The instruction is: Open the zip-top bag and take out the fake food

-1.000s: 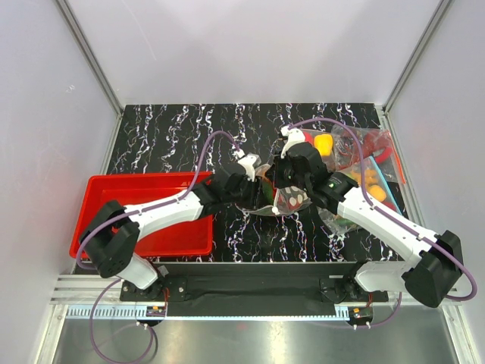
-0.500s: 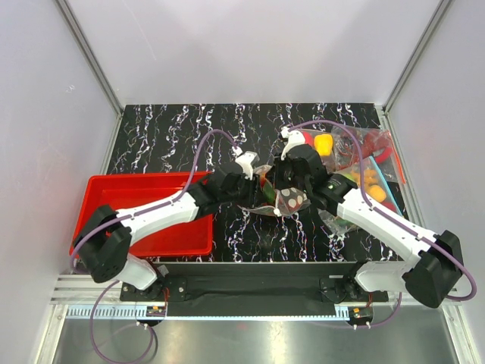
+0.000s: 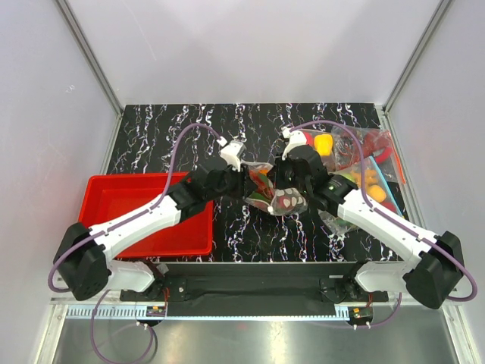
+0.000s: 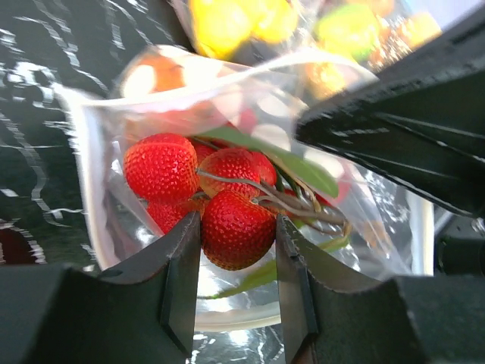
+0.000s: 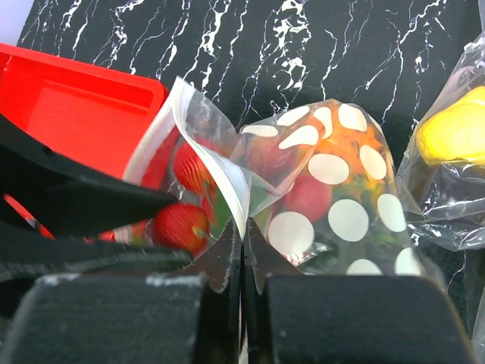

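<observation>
The zip-top bag (image 3: 288, 202), clear with white round dots, lies at mid-table and also shows in the right wrist view (image 5: 333, 205). My right gripper (image 3: 278, 191) is shut on the bag's open rim (image 5: 242, 227), holding the mouth up. My left gripper (image 3: 250, 182) reaches into that mouth from the left. In the left wrist view its fingers (image 4: 237, 221) sit on both sides of one red bumpy fruit (image 4: 236, 231) of a stemmed bunch of fake food (image 4: 197, 171) inside the plastic. An orange fruit (image 5: 352, 148) lies deeper in the bag.
A red tray (image 3: 114, 189) stands at the left, under my left arm. Other clear bags of yellow and orange balls and red pieces (image 3: 367, 171) lie at the right, just behind my right arm. One yellow piece shows in the right wrist view (image 5: 455, 133).
My left wrist has drawn back up and to the left, and its elbow has swung out left. The right gripper keeps hold of the bag's rim, and the bag has barely shifted.
</observation>
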`<control>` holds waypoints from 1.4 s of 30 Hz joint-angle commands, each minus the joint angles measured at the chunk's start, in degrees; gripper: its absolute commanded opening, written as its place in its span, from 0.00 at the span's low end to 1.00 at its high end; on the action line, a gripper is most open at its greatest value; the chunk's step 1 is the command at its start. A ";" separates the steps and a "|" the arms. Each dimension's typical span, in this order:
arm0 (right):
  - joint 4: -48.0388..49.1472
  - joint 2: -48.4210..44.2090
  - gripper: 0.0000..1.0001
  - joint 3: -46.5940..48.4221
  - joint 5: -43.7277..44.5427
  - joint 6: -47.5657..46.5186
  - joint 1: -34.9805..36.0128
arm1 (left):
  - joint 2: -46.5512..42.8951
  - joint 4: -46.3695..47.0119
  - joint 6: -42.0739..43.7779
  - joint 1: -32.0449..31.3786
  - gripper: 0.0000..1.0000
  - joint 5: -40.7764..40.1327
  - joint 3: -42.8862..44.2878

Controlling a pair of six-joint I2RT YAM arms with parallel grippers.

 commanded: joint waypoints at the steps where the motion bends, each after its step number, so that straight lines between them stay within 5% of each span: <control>1: 1.36 -1.28 0.00 -0.31 1.19 -0.27 0.54 | -2.98 1.88 2.36 1.74 0.00 -4.06 1.17; 22: -0.57 -4.01 0.00 -2.78 -6.37 -3.43 0.71 | 0.27 8.20 0.70 13.96 0.00 4.45 6.18; 42: 4.78 -4.89 0.01 -1.64 -11.56 -2.99 3.17 | 6.95 10.40 -0.10 13.52 0.00 11.67 12.51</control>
